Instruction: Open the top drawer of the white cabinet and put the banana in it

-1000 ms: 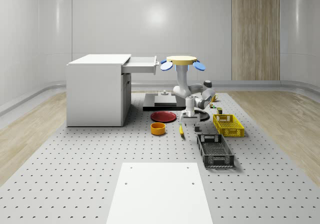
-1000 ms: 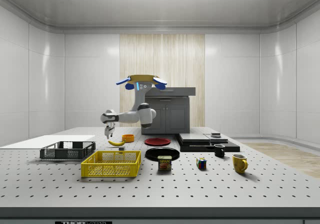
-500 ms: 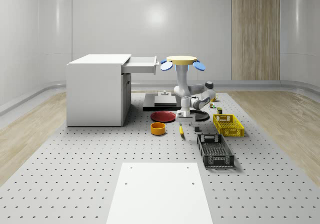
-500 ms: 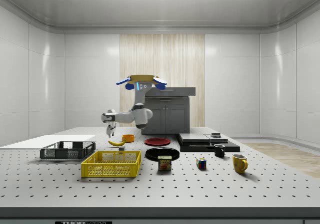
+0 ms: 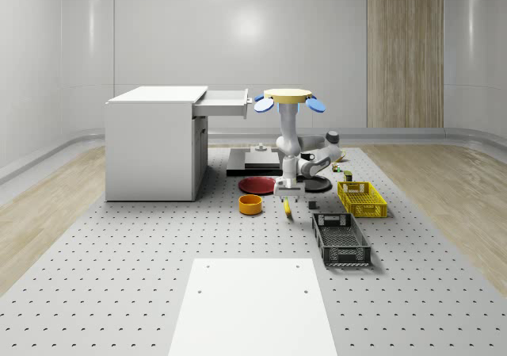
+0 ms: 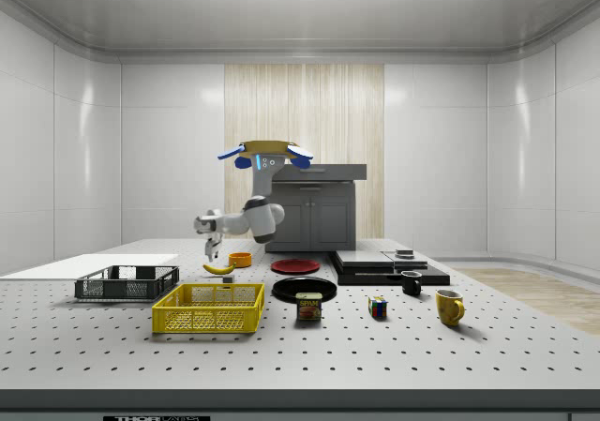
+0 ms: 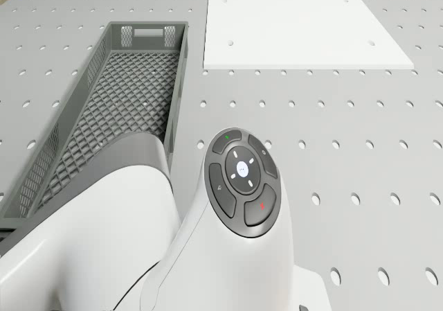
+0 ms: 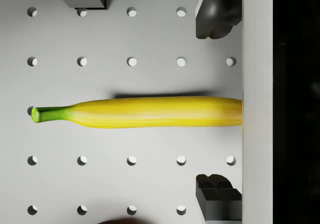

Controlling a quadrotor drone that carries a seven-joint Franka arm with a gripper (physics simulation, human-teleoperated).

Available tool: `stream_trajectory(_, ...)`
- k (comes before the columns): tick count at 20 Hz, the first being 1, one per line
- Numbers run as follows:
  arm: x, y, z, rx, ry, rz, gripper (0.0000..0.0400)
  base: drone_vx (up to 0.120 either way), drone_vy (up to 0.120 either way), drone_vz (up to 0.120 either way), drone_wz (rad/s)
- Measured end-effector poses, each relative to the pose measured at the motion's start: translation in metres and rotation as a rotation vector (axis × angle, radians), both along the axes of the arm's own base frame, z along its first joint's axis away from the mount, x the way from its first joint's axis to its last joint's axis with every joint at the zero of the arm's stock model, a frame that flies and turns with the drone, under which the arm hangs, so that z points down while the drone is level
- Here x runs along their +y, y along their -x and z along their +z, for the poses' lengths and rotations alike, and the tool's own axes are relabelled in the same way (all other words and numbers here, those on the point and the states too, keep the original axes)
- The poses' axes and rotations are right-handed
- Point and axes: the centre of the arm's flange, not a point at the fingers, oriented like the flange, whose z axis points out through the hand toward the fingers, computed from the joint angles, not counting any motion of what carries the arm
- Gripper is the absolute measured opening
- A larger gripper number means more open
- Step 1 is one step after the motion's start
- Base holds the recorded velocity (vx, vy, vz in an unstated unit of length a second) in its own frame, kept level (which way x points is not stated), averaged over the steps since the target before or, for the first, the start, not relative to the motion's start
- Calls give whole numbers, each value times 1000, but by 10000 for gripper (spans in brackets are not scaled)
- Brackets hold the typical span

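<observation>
The yellow banana (image 8: 145, 112) lies flat on the perforated table, also seen as banana (image 5: 287, 207) and banana (image 6: 218, 268). My gripper (image 8: 218, 105) is open and hangs a little above it, one fingertip to each side of the fruit, not touching. In the whole-scene view the gripper (image 5: 287, 189) points straight down. The drone (image 5: 289, 96) hovers beside the white cabinet (image 5: 150, 146), whose top drawer (image 5: 223, 103) stands pulled out. In the side view the gripper (image 6: 213, 249) sits just over the banana.
An orange bowl (image 5: 250, 204) and a red plate (image 5: 259, 185) lie close to the banana. A dark grey crate (image 5: 341, 239) and a yellow crate (image 5: 361, 197) stand to the whole-scene view's right. A white panel (image 5: 252, 304) lies near the front.
The arm has folded in toward the drone, carrying the gripper toward the whole-scene view's left until it hangs over the banana. The drone and banana have stayed put.
</observation>
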Motion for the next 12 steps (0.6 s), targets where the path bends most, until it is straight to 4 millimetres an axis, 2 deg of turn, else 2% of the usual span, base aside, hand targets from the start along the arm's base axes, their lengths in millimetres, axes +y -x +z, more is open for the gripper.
stream_trajectory(12,4,9,53,0,0,0,400,0,0,0,0)
